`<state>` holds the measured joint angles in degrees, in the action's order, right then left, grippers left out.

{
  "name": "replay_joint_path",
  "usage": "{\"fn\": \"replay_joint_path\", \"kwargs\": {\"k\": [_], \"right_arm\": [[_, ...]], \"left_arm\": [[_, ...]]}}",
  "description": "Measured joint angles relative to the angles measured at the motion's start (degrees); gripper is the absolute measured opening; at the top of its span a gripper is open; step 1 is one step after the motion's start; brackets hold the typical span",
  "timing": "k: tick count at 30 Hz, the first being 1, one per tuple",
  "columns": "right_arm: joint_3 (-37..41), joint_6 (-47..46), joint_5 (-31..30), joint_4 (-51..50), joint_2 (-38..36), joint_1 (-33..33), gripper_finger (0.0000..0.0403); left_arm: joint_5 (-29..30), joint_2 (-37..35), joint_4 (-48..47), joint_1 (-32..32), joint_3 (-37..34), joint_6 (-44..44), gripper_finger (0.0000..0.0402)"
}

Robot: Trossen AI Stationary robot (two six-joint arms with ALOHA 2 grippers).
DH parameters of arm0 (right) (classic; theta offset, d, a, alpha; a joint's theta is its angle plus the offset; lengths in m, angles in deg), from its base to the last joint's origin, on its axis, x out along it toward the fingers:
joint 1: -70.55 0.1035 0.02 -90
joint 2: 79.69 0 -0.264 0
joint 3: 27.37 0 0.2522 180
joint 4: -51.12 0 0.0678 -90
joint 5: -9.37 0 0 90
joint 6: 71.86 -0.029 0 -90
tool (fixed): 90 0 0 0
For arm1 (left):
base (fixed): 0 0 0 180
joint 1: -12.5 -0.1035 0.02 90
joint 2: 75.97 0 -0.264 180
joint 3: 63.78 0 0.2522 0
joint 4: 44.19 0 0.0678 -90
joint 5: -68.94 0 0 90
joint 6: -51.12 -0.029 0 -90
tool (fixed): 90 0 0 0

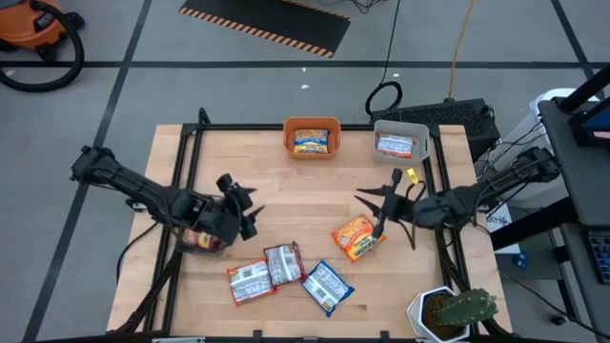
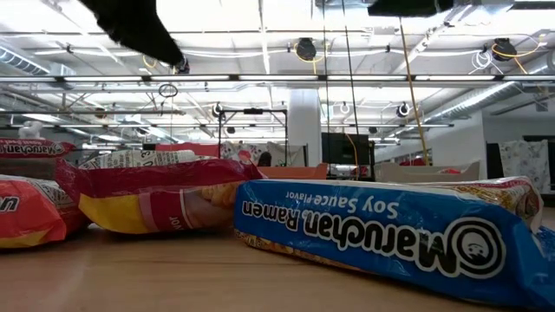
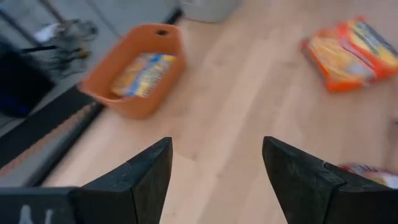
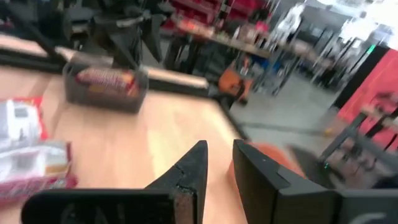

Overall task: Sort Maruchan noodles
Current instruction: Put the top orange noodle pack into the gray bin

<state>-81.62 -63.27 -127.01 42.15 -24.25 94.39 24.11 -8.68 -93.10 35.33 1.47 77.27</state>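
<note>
Several Maruchan noodle packets lie flat on the wooden table: an orange one [image 1: 357, 236], two silver-red ones [image 1: 250, 281] [image 1: 283, 264] and a blue-white one [image 1: 327, 286] [image 2: 390, 230]. A yellow-blue packet lies in the orange bin [image 1: 312, 136] [image 3: 134, 78], and a red one in the grey bin [image 1: 400, 143]. My left gripper [image 1: 250, 211] [image 3: 214, 146] hovers open over the left part of the table, nothing between its fingers. My right gripper [image 1: 374, 211] [image 4: 219, 149] hovers above the orange packet, its fingers a narrow gap apart around nothing.
A small bin [image 1: 200, 238] [image 4: 106, 84] holding a dark red packet sits under my left arm at the table's left edge. A potted cactus [image 1: 453, 312] stands at the near right corner. Bare wood [image 1: 305, 200] lies between the two grippers.
</note>
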Motion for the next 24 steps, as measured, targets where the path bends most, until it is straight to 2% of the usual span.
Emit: {"fn": "replay_joint_path", "kwargs": {"k": [3,7,11,16,24], "right_arm": [[0.00,-7.74,0.52,-5.06,0.55,0.64,0.0074],[0.02,-17.79,7.32,-12.52,0.80,1.40,0.0080],[0.04,-23.78,13.93,-19.03,2.13,2.12,0.0093],[-0.07,-32.08,22.39,-28.03,3.70,2.15,0.0116],[-0.07,-41.62,29.83,-42.35,7.58,1.62,0.0152]], "left_arm": [[-4.12,-0.02,7.83,-0.41,-4.82,-3.83,0.0255],[-5.77,-0.01,16.80,-1.29,-8.70,-7.95,0.0255],[-6.98,-0.04,22.80,-2.36,-10.11,-9.60,0.0255],[-9.39,-0.04,24.52,-3.34,-10.61,-9.64,0.0255],[-9.42,-0.04,24.99,-3.78,-10.63,-11.23,0.0255]]}}
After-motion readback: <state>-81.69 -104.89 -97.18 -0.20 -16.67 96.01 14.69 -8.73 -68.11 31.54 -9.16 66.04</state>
